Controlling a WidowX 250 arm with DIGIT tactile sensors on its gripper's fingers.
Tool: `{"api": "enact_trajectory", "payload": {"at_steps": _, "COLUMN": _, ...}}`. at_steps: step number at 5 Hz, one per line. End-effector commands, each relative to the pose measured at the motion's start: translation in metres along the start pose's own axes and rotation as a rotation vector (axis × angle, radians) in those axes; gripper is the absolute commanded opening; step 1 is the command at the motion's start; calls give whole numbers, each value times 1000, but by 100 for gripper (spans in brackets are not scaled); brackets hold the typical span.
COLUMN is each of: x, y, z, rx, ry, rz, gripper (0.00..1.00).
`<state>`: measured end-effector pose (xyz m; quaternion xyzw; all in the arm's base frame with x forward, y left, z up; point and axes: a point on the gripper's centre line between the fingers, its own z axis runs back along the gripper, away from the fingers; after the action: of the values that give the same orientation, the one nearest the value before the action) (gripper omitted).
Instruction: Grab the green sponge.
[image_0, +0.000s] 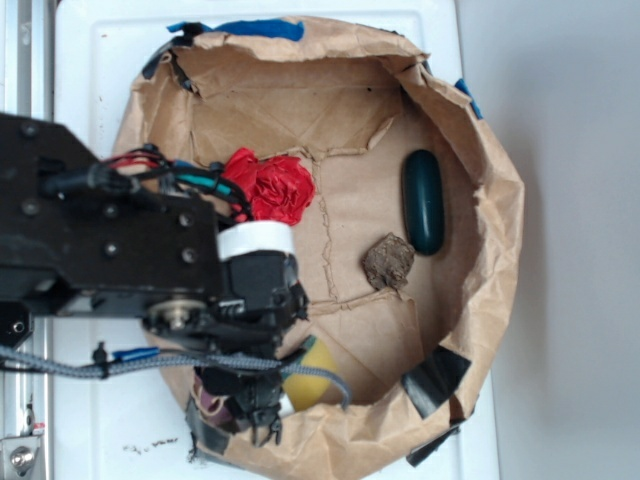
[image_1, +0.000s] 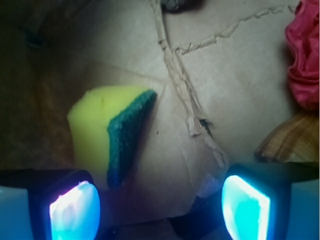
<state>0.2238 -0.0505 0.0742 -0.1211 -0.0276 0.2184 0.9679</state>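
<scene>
Here the hand (image_1: 160, 210) stands wide open with nothing between its fingers (image_1: 75, 212). The green sponge (image_1: 112, 135) lies on the crumpled brown paper (image_0: 350, 200) just ahead of the left-hand finger in the wrist view, scouring face turned sideways.

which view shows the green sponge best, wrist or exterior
The wrist view. The green sponge lies there in full, yellow foam with its dark green scouring face showing, just ahead of the open gripper. In the exterior view only a yellow corner of it shows, the rest hidden behind the arm.
</scene>
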Motion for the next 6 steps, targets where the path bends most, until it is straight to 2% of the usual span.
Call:
{"api": "enact_trajectory", "payload": {"at_steps": 1, "x": 23, "y": -16, "z": 12, "rx": -62, "ry": -73, "rz": 24, "gripper": 100}}
{"api": "enact_trajectory", "payload": {"at_steps": 2, "x": 28, "y": -24, "z": 6, "rx": -90, "ry": -89, "rz": 34, "gripper": 100}}
{"api": "enact_trajectory", "payload": {"at_steps": 3, "x": 29, "y": -30, "z": 0, "rx": -72, "ry": -104, "rz": 33, "gripper": 100}}
{"api": "enact_trajectory", "payload": {"at_steps": 5, "x": 11, "y": -30, "z": -35, "rx": 27, "ry": -81, "rz": -22, "gripper": 100}}
{"api": "enact_trajectory", "payload": {"at_steps": 6, "x": 13, "y": -29, "z": -51, "rx": 66, "ry": -98, "rz": -20, "gripper": 100}}
